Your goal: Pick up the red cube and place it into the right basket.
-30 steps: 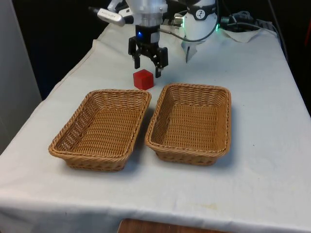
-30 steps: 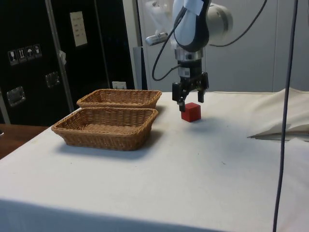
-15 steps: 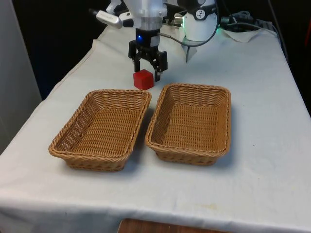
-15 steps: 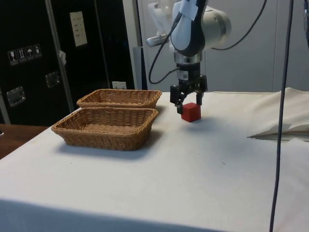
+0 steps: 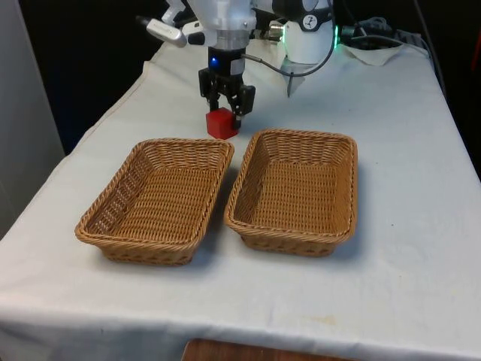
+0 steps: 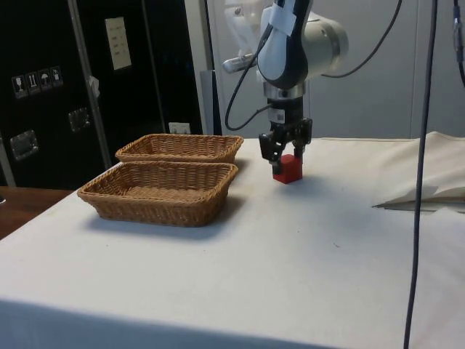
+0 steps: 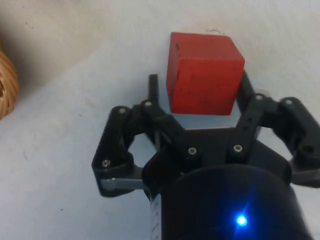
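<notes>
- I have the pincer lowered over the red cube, which sits on the table under its white cloth, just beyond the far rims of the two baskets.
- In the wrist view the red cube sits between the two black fingers; the one finger has a thin gap to the cube's side, and the other is close against the opposite side, where I cannot tell whether it touches.
- So I read the pincer as open around the cube, with the fingers astride it but not clamped.
- From the side view the pincer points straight down and its tips overlap the upper part of the red cube, which rests flat on the cloth.
- The right basket, on the front view's right, is a shallow wicker tray; the cube lies near its far corner on the front view's left, outside it.
- The left basket stands just beside the right one, with their long sides nearly touching at the far end, and the cube is just beyond its far corner.
- In the side view the two baskets stand one behind the other, apart from the cube.
- A curve of wicker shows at the edge of the wrist view.
</notes>
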Tool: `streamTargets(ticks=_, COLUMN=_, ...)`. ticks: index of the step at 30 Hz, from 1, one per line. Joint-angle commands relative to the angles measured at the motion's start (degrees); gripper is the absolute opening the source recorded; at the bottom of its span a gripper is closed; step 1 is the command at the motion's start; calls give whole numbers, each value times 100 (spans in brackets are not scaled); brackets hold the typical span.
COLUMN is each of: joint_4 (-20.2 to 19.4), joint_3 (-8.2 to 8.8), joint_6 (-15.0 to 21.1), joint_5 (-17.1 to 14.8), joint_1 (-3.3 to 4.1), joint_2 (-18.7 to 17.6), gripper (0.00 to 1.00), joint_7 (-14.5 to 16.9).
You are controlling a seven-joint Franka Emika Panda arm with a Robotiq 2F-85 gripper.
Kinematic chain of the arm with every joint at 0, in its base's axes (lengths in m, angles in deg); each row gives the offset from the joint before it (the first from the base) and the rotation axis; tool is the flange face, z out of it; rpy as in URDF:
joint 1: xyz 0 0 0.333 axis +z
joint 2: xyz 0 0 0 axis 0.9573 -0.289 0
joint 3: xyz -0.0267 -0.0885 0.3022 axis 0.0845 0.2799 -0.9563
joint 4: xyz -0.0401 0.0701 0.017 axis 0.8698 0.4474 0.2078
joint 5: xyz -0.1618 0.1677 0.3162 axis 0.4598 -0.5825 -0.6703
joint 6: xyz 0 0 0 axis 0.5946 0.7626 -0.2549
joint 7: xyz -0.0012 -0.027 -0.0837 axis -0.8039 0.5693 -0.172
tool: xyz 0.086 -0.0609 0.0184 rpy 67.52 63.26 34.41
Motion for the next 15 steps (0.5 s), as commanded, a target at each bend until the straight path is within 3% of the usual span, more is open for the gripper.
streamTargets(ticks=1, joint_4=-11, joint_3=-109, joint_6=52, joint_5=-126, joint_1=-86, joint_2=63, gripper=35, joint_7=86)
streamTargets(ticks=4, joint_4=-11, joint_3=-115, joint_6=57, joint_5=-126, joint_1=-86, joint_2=63, gripper=5, joint_7=86)
streamTargets(ticks=9, joint_4=-6, joint_3=-109, joint_6=57, joint_5=-126, joint_1=-86, joint_2=57, gripper=5, joint_7=86)
streamTargets(ticks=10, joint_4=6, joint_3=0, joint_6=0, joint_5=0, joint_1=-6, joint_2=0, gripper=5, joint_7=0)
streamTargets(ticks=11, joint_4=-6, joint_3=-109, joint_6=57, joint_5=-126, joint_1=-86, joint_2=57, gripper=5, joint_7=86)
streamTargets(ticks=15, joint_4=23, joint_3=40, joint_6=-34, joint_5=11, joint_1=-40, joint_2=115, gripper=5, joint_7=80)
